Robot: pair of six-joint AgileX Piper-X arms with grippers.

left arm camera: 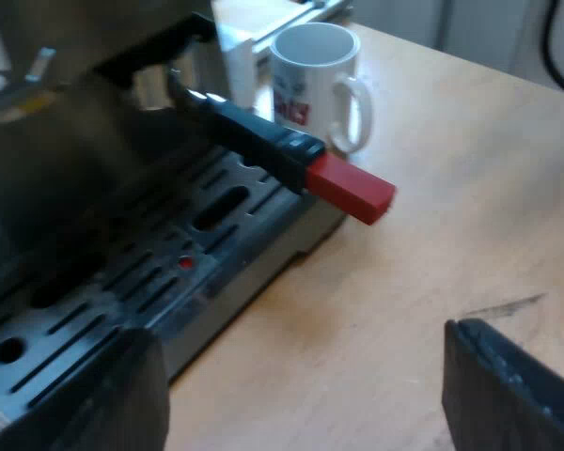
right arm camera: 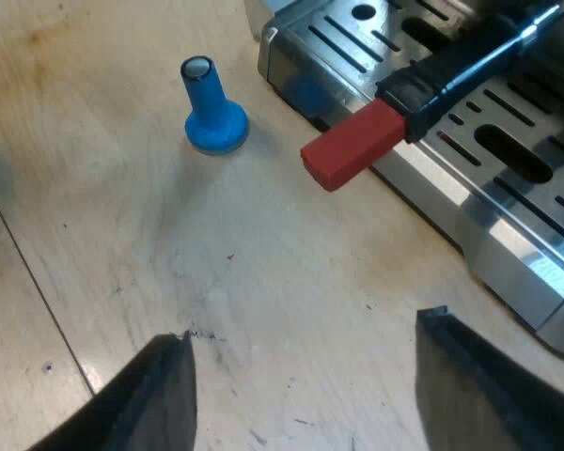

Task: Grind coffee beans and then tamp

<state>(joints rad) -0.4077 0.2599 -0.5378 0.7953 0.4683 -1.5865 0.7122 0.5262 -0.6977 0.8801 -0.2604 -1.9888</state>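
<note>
The holder's dark handle [left arm camera: 254,136] sticks out from the espresso machine's front over the drip tray [left arm camera: 141,282], its red end [left arm camera: 350,189] past the tray's edge. My left gripper [left arm camera: 301,395] is open, short of the handle, over the tray's edge and the wooden table. In the right wrist view the same handle [right arm camera: 461,70] and red end [right arm camera: 351,144] hang over the drip tray [right arm camera: 508,188]. A blue tamper [right arm camera: 211,108] stands upright on the table near the tray's corner. My right gripper [right arm camera: 305,390] is open above bare wood, apart from both.
A white mug [left arm camera: 315,85] with red print stands on the table beside the machine, beyond the red end. A small red mark [left arm camera: 185,264] shows on the drip tray grate. Bare wooden tabletop [right arm camera: 122,235] lies around the tamper.
</note>
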